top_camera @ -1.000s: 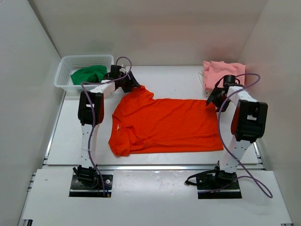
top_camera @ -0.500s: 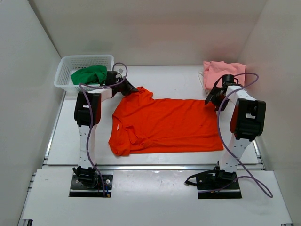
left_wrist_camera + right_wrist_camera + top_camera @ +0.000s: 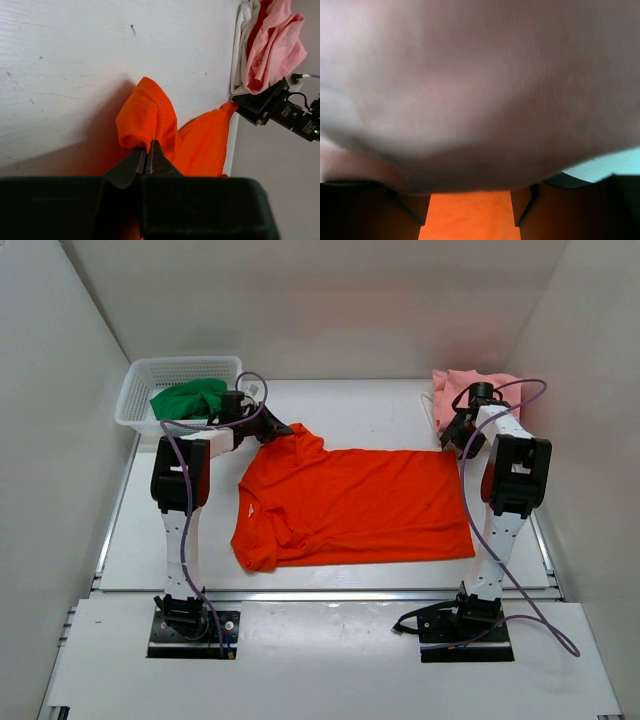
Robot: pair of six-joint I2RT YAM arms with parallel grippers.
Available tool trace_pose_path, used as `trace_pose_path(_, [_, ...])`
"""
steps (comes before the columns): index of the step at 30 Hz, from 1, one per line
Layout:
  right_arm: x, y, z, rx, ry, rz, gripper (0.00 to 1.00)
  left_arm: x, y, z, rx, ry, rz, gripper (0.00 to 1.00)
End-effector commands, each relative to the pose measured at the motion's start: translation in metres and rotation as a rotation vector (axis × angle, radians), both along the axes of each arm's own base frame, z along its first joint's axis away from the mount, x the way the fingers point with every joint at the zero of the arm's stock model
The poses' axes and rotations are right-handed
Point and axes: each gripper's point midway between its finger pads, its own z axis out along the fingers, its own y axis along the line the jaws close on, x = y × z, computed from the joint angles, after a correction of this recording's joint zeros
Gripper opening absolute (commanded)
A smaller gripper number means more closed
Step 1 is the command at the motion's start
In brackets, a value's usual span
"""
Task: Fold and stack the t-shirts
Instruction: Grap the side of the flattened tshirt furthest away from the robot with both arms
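— Between the jaws of the left gripper [image 3: 148, 150], what is there?
— A fold of the orange-red t-shirt [image 3: 350, 505]. The jaws are pressed tight together on the hem of its sleeve [image 3: 147, 117], which bunches up just beyond the tips. The rest of the shirt lies flat on the table [image 3: 370, 405], spreading away from that grip toward the other arm.
— And the right gripper [image 3: 470, 212]?
— Its jaws stand partly apart with orange cloth showing in the gap. It sits over the shirt's hem corner, but nothing looks pinched. Most of that wrist view is a blur of the pale pink t-shirt [image 3: 445, 390], which lies folded just behind the gripper, touching it or nearly so.
— The green shirt?
— The green t-shirt [image 3: 188, 398] is heaped in the white mesh basket [image 3: 150, 375], just behind the left gripper and apart from it.
— So which step is this?
— By the look of it, the first fold of the orange-red shirt: one corner taken, the other not yet. Other shirts already lie folded in a stack at the back right, so the task seems well under way.
— What does the next move call for?
— Probably the right jaws closing on the orange hem alone, without catching the pink cloth. Then both arms would lift together and carry the gripped edge across to the opposite one, evenly, or the shirt will skew.
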Motion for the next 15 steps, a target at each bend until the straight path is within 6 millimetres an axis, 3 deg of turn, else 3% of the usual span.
trace_pose_path(1, [-0.002, -0.001, -0.004, -0.044, 0.061, -0.015, 0.52, 0.003, 0.007, 0.049, -0.043, -0.102, -0.006, 0.00])
trace_pose_path(4, [-0.010, 0.007, -0.005, -0.046, 0.081, 0.006, 0.51, 0.001, 0.005, 0.051, -0.052, -0.104, -0.013, 0.00])
trace_pose_path(6, [-0.013, 0.008, -0.004, -0.043, 0.070, 0.006, 0.40, 0.001, 0.004, 0.049, -0.051, -0.099, -0.012, 0.00])
trace_pose_path(7, [-0.014, 0.010, 0.001, -0.036, 0.055, 0.004, 0.18, 0.000, 0.003, 0.050, -0.051, -0.104, -0.015, 0.00])
trace_pose_path(8, [-0.017, 0.009, -0.002, -0.037, 0.061, 0.007, 0.05, 0.001, 0.004, 0.050, -0.048, -0.103, -0.013, 0.00])
trace_pose_path(15, [-0.014, 0.011, 0.011, -0.054, 0.032, 0.031, 0.00, -0.003, 0.002, 0.057, -0.052, -0.109, -0.021, 0.00])
